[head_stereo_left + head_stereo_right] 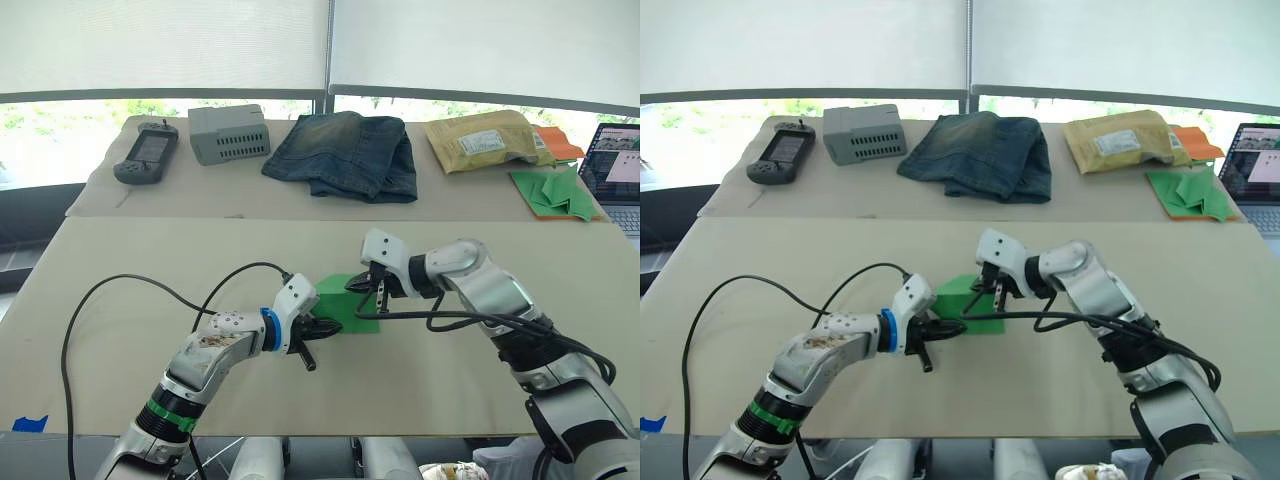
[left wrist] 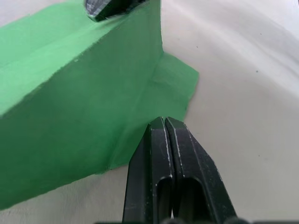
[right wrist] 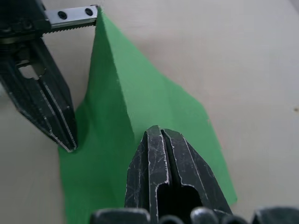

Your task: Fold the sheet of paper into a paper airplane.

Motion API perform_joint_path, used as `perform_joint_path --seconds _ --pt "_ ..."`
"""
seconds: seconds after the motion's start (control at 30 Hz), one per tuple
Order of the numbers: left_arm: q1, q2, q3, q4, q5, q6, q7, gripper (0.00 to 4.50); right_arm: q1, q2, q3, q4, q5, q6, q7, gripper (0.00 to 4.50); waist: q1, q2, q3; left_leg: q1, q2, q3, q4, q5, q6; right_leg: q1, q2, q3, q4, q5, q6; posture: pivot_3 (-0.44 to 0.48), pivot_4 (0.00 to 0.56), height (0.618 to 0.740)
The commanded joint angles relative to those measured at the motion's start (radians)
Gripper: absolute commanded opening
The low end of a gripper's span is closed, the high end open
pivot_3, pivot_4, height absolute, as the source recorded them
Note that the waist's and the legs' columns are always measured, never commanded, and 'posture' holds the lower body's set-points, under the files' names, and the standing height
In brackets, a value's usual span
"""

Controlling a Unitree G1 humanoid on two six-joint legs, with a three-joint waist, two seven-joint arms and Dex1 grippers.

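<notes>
Both jaws are pressed together, finger against finger, as each wrist view shows. Whether either pair has paper pinched between the fingers cannot be told. The left gripper [image 1: 312, 345] sits at the paper's [image 1: 345, 300] 8 o'clock edge, its fingertips touching or just over the flat flap that lies on the worktop [image 1: 120, 290]. The right gripper [image 1: 378, 292] stands at the paper's 2 o'clock side, pointing down onto the raised part.

The green paper lies near the middle of the near worktop, between the two grippers. It is partly folded: one portion stands up like a tent with a crease along its top, while a lower flap lies flat on the surface. In the left wrist view the raised wall [image 2: 79, 107] rises beside the closed fingers [image 2: 175, 172], and the other gripper's tip touches its upper edge. In the right wrist view the left gripper's fingers [image 3: 44, 100] stand at the left edge of the sheet.

On the far worktop, from 10 to 2 o'clock: a black handheld controller [image 1: 146, 153], a grey box [image 1: 229, 132], folded jeans [image 1: 345, 152], a tan padded envelope [image 1: 483, 139], and a heap of green darts [image 1: 552, 192] on an orange sheet. A laptop [image 1: 614, 170] sits at the far right edge.
</notes>
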Motion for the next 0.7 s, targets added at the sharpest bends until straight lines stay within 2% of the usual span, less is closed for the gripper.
perform_joint_path --seconds 0.03,0.2,0.4,0.5,0.7 --pt "0.002 -0.003 -0.007 -0.005 0.014 0.016 0.021 0.07 0.020 -0.018 -0.024 -0.089 0.044 0.057 0.036 0.00 0.001 0.000 0.000 0.000 0.000 0.000 0.000 0.000 0.000 0.000 0.000 0.000 0.000 0.000 0.000 0.000 0.150 0.728" --pt "0.003 -0.010 -0.004 -0.005 0.008 0.025 0.029 0.07 0.040 -0.021 -0.021 -0.126 0.054 0.097 0.041 0.00 0.002 0.000 0.000 0.000 0.000 -0.001 0.000 0.000 0.000 0.000 0.000 0.000 0.000 -0.001 0.001 0.000 0.150 0.728" --pt "0.006 -0.031 0.076 -0.076 -0.088 0.147 0.052 0.07 0.078 -0.030 -0.003 -0.148 0.053 0.116 0.039 0.00 0.002 0.000 0.000 0.000 0.000 -0.001 0.000 0.000 0.000 0.000 0.000 0.000 0.000 -0.003 0.004 0.000 0.150 0.728" --pt "0.011 0.026 0.156 -0.168 -0.184 0.282 0.040 0.07 0.091 -0.028 0.001 -0.147 0.048 0.112 0.035 0.00 -0.002 0.000 0.000 -0.001 0.000 -0.002 0.000 0.000 0.000 -0.001 0.000 0.000 0.000 -0.003 0.004 0.000 0.150 0.728" --pt "-0.002 0.169 0.343 -0.237 -0.367 0.472 -0.013 0.07 0.123 -0.033 0.004 -0.160 0.050 0.104 0.034 0.00 -0.018 0.000 0.000 0.000 0.002 -0.003 -0.001 0.000 0.000 -0.001 0.001 0.000 0.001 -0.004 0.006 0.000 0.150 0.728"
